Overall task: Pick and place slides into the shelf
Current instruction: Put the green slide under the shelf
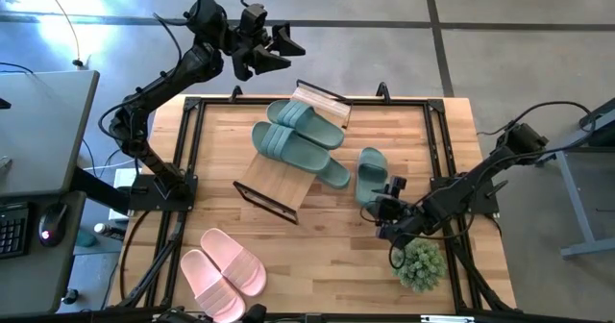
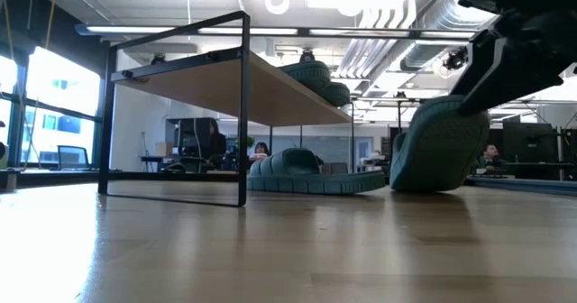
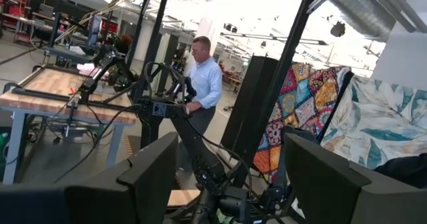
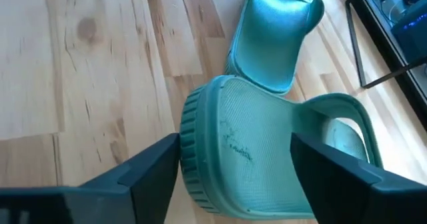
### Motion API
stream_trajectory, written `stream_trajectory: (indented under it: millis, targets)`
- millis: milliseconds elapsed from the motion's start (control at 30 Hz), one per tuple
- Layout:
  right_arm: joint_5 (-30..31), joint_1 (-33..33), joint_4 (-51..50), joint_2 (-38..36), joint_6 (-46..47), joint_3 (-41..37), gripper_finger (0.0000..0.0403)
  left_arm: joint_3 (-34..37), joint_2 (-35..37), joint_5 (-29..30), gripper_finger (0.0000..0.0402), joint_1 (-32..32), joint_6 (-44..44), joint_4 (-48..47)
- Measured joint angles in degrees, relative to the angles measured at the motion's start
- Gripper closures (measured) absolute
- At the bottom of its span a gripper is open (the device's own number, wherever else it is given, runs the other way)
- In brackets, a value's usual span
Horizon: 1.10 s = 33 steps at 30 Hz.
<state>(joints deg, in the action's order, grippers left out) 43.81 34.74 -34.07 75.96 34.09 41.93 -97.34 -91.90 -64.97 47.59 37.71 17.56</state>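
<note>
The shelf stands mid-table with two sage green slides on its plank top and another green slide by its right side. My right gripper is part open around a further green slide to the right of the shelf; this slide also shows in the right wrist view and the low view. The pale pink pair lies at the near left. My left gripper is open and empty, raised beyond the table's far edge. My right gripper has the green slide between its two fingers, one on each side of its strap end, the end nearest the table's near edge. The fingers slant down from the near right and lie across the slide. The slide is tipped up, its lower edge on the table.
A small green potted plant stands close behind my right gripper at the near right. A black frame runs round the table top. Bare wood lies between the pink pair and the plant. A person stands in the room beyond.
</note>
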Motion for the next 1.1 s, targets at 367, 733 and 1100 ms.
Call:
stream_trajectory:
  millis: [367, 733, 1100]
  targets:
    - [-10.5, 0.2, -2.6, -0.2, 9.6, 0.0, 0.0136, 0.0, 0.0, -0.2, 0.0149, 0.0, 0.0, 0.0]
    - [-14.0, -1.5, -2.0, -6.5, 25.3, 11.8, 0.0156, 0.0, 0.0, -2.7, 0.0149, 0.0, -2.0, -0.1]
    - [-27.4, -10.4, 3.1, -0.5, 31.4, 18.5, 0.0390, 0.0, 0.0, -7.5, 0.0149, 0.0, -3.2, -0.2]
